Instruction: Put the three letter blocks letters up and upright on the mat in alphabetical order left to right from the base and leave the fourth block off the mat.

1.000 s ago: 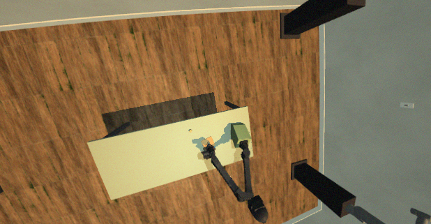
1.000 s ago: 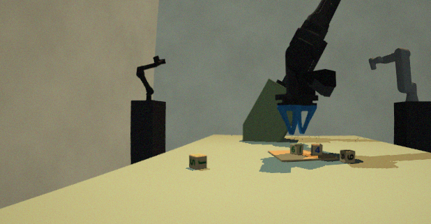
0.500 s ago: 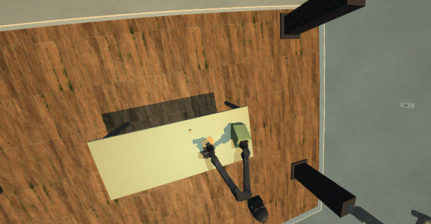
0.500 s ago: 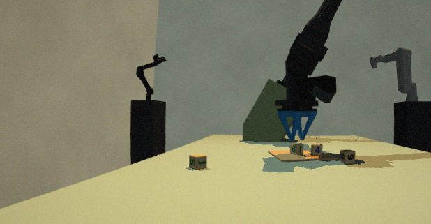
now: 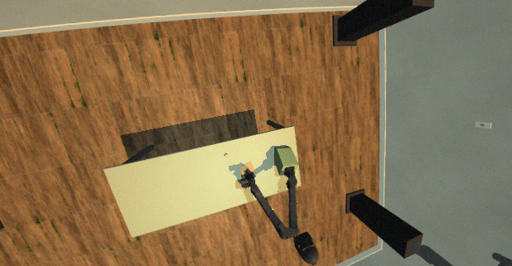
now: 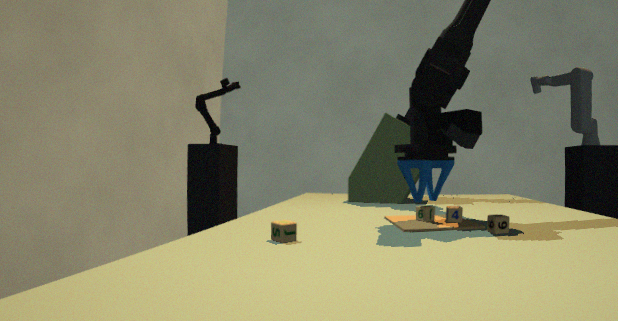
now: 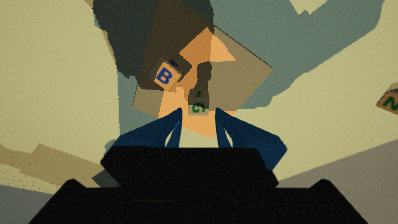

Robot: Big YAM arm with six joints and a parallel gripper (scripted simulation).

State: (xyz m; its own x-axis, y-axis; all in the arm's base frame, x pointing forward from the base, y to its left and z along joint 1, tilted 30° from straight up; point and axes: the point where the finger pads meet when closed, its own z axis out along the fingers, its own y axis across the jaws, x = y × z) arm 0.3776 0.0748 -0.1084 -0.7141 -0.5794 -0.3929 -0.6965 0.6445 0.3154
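The orange mat (image 7: 235,75) (image 6: 400,221) (image 5: 248,166) lies flat on the table. A block with a blue B (image 7: 166,76) (image 6: 454,215) on top and a block with a green G (image 7: 199,107) (image 6: 425,213) on top sit on the mat, close together. My gripper (image 7: 198,112) (image 6: 426,193) (image 5: 247,176) has blue fingers. It is open and empty, pointing down just above the G block. A third block (image 7: 389,101) (image 6: 283,231) (image 5: 225,155) lies well off the mat. A fourth block (image 6: 498,224) lies just beside the mat's edge and is out of the wrist view.
A green box (image 5: 287,158) (image 6: 380,168) stands on the table behind the mat, near the arm's base side. Dark pedestals (image 6: 212,185) with other arms stand off the table. The table's edge (image 5: 124,222) is not far from the mat.
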